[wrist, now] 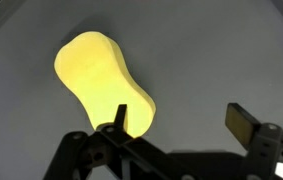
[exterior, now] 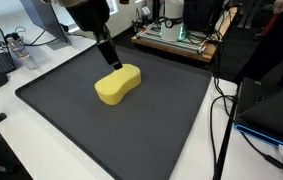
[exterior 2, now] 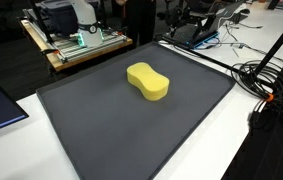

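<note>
Spread pincer (wrist: 181, 117) hangs, one finger at yellow sponge (wrist: 96, 75).

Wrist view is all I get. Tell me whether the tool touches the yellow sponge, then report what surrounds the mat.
Observer: No contact. In an exterior view the yellow peanut-shaped foam sponge lies bare on the dark grey mat; the open tool hangs above it.
Operator: Name what stands past the mat.
Observer: A wooden-framed machine with a green light.
Operator: Now the side.
Observer: Black cables lie on the white table beside the mat.
</note>
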Robot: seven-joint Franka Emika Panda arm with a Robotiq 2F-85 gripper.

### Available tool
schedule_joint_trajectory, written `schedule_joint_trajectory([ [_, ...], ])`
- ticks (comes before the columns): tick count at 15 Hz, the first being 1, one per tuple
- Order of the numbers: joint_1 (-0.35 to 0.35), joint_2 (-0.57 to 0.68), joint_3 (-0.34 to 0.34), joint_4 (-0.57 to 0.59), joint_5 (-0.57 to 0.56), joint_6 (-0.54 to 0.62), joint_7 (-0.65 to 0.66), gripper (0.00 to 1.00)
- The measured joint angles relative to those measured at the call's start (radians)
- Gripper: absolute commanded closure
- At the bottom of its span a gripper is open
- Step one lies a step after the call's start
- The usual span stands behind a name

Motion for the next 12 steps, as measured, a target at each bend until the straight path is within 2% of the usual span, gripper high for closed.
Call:
schedule_joint_trajectory([
  [4, -0.049, 0.061, -0.023, 0.105, 0.068, -0.037, 0.105, 0.00],
  [7, -0.101, 0.068, -0.034, 0.137, 0.101, -0.036, 0.116, 0.00],
  [10, -0.161, 0.060, -0.040, 0.141, 0.111, -0.024, 0.074, 0.00],
  [12, -0.197, 0.049, -0.043, 0.130, 0.111, 0.017, -0.007, 0.00],
])
